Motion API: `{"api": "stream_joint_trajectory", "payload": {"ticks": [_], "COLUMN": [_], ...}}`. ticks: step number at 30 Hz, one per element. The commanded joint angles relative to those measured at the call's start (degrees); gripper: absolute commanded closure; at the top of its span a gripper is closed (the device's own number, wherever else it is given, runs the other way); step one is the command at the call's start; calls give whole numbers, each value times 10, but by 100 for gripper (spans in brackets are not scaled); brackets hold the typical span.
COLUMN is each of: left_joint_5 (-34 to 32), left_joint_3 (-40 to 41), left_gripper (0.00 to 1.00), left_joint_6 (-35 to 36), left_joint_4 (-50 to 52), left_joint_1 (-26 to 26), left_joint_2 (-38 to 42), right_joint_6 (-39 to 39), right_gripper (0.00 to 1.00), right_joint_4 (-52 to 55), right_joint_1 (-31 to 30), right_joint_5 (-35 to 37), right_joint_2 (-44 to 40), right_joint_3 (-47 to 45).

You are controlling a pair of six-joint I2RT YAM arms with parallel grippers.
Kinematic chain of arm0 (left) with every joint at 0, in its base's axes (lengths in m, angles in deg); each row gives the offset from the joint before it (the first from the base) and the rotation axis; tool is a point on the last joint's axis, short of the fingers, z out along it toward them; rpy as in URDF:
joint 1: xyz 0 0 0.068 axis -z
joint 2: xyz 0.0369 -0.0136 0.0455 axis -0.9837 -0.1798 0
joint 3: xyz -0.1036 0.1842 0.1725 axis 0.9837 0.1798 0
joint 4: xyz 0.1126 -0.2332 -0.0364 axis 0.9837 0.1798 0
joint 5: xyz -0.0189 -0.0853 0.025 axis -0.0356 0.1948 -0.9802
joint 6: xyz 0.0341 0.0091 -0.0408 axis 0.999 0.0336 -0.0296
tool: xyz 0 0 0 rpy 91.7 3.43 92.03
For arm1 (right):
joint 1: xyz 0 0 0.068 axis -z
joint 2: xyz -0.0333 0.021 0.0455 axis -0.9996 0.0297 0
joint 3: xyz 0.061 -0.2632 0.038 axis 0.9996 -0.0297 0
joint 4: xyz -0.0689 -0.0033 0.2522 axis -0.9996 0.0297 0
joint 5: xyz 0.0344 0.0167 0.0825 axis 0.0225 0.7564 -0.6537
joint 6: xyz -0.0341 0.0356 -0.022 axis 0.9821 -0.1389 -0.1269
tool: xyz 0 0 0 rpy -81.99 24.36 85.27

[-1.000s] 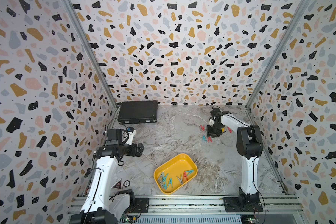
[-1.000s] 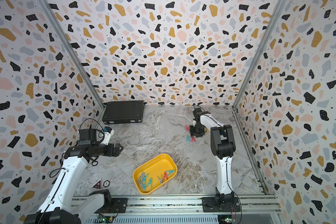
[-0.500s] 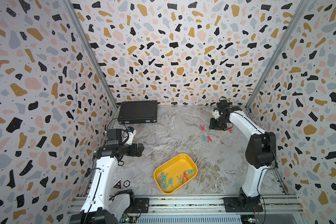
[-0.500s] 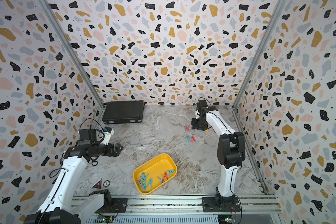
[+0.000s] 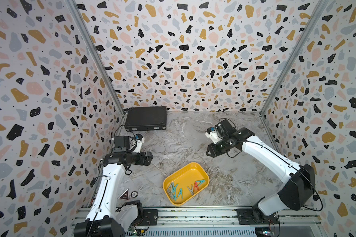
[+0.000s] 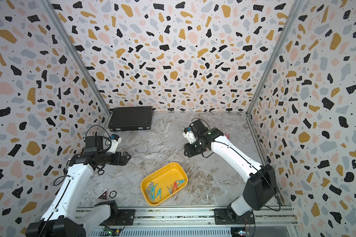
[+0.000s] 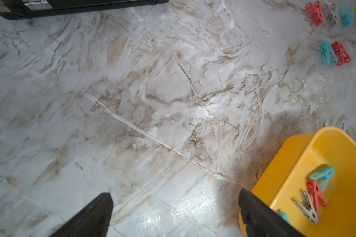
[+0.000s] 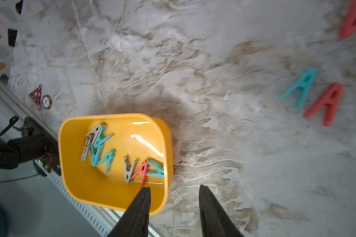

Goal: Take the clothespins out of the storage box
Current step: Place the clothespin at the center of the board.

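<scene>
The box [image 5: 190, 174] sits slantwise near the front rail [image 5: 193, 213], between the two arms, where either can reach it. Its clothespins lie in two clumps at the near end: greys and teals [image 5: 174, 189] tangled together, and a grey, a red and a teal [image 5: 195, 185] overlapping by the wall. Seven more pins are out on the table, in a far spot on the right arm's side. In the left wrist view six of them form a row of red, grey, teal and yellow [image 7: 335, 13] and a teal-and-red pair [image 7: 334, 53], set well clear of the box so they are not mistaken for work yet to do. The right gripper [image 5: 211, 150] hangs above the table between that spot and the box. Its fingers are apart with nothing between them [image 8: 174, 187], and its camera looks down on the box, which I judge suits a reach for another pin. The left gripper [image 5: 149, 159] hovers to the box's left, jaws spread wide and empty [image 7: 174, 192], out of the other arm's way. The table [image 5: 183, 139] is grey-white marble-look with brown veining, glossy enough to throw glare. A shut black case [image 5: 146, 118] lies in the far left corner, and two stickers [image 5: 128, 194] sit by the left base. Terrazzo-patterned walls enclose three sides.
</scene>
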Motion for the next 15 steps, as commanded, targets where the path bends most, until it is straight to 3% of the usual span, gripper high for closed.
{"api": "stream_joint_trajectory", "payload": {"ticks": [1, 6, 15], "left_joint_5": [-19, -59, -123], "left_joint_3": [-5, -11, -21], "left_gripper": [0, 0, 0], "left_joint_6": [-4, -14, -28], "left_joint_4": [0, -3, -4], "left_joint_1": [-3, -3, -23], "left_joint_2": [-5, -26, -60], "right_joint_6": [-3, -15, -9], "right_gripper": [51, 48, 41], "right_joint_4": [-26, -87, -148], "right_joint_1": [-67, -160, -254], "right_joint_5": [-4, 9, 10], "right_joint_2": [-18, 12, 127], "right_joint_3": [-19, -49, -41]}}
